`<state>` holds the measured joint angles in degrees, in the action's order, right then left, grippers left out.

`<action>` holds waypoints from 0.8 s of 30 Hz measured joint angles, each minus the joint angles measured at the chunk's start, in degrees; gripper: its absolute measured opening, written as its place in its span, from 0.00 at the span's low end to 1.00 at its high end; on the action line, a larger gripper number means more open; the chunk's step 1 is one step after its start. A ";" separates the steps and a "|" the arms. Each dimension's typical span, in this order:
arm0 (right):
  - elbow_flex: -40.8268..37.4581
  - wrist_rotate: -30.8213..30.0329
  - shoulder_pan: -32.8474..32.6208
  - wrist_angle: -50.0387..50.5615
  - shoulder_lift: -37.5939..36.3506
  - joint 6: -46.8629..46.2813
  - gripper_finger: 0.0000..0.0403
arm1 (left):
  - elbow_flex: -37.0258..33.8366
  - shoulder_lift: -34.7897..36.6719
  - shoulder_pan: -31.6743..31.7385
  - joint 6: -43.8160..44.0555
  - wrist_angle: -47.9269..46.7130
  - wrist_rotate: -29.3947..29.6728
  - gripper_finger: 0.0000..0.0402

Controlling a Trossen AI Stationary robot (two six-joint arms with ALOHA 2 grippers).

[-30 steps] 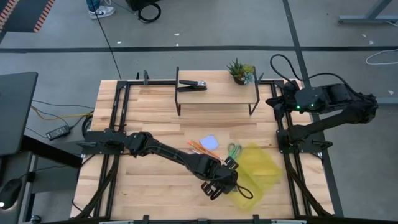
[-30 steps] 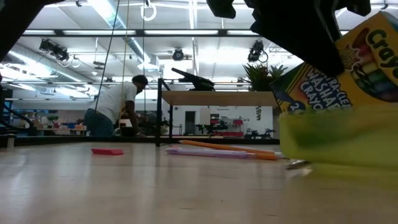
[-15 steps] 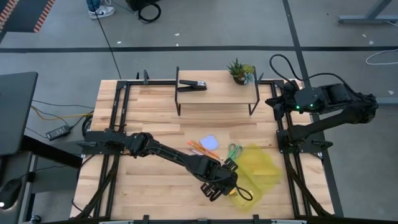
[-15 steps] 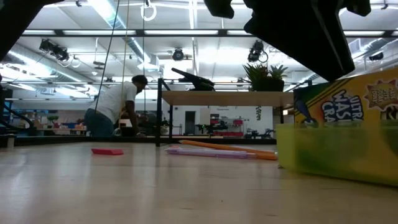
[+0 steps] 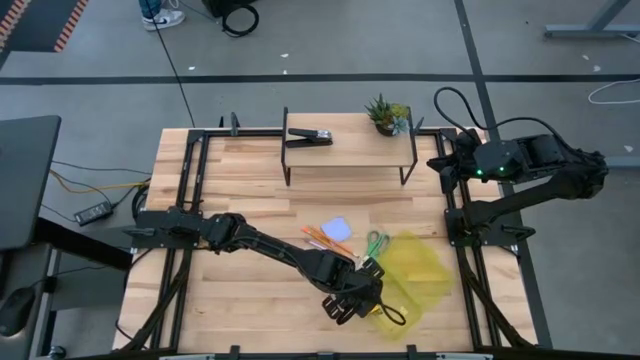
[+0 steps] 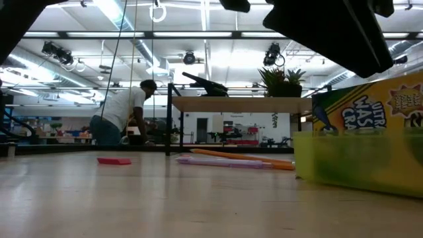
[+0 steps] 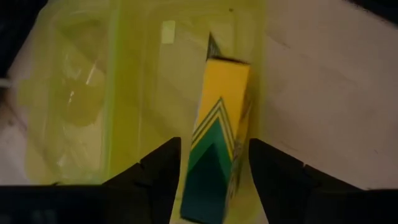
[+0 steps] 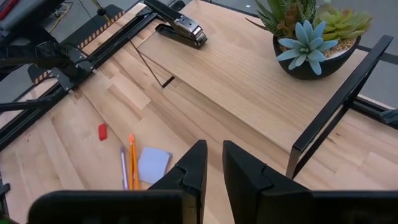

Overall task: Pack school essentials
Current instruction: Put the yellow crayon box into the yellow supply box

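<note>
Dropped and levelled since a second ago, the crayon box (image 6: 370,112): then tipped up and high over the rim, now down inside the translucent yellow-green case (image 5: 420,265) at the table's near right. No change from half a second ago beyond a slight shift of the dark arm above it.

Printed on the box's yellow face: "WAS" in large letters and "ULTR" above, both cut off by the case's rim. Green chevrons on its narrow side.

Left gripper (image 7: 214,146) directly over the box, fingers parted and straddling it, apparently gripping nothing. Box resting on its own in the case.

Right gripper (image 8: 214,152) parked at the far right edge by the raised shelf (image 5: 350,150), fingers almost together with only a narrow slit, empty.

Outside the case, on the bare wood: orange pencil (image 6: 241,157) and pink pencil (image 6: 225,162) side by side, pale blue notepad (image 5: 338,228) just beside them, green-handled scissors (image 5: 376,241) next to the case, red piece (image 6: 114,160) well off to the side.

On the shelf: black stapler (image 5: 312,135) and potted plant (image 5: 386,114).
</note>
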<state>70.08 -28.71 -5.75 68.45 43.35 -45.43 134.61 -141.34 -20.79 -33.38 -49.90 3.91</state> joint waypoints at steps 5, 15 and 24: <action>0.00 0.00 0.01 0.01 0.00 0.02 0.14 | 0.00 0.00 1.54 1.01 2.99 -0.54 0.46; 0.00 0.00 0.01 0.04 0.00 0.71 0.14 | 0.05 0.25 3.29 4.24 1.01 -4.79 0.42; 0.00 -0.42 0.00 0.07 0.00 0.82 0.14 | 0.28 0.35 2.99 -3.00 -0.11 -9.22 0.36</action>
<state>70.08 -29.12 -5.74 68.51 43.35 -44.61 134.89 -140.99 -17.79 -36.37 -50.01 -5.30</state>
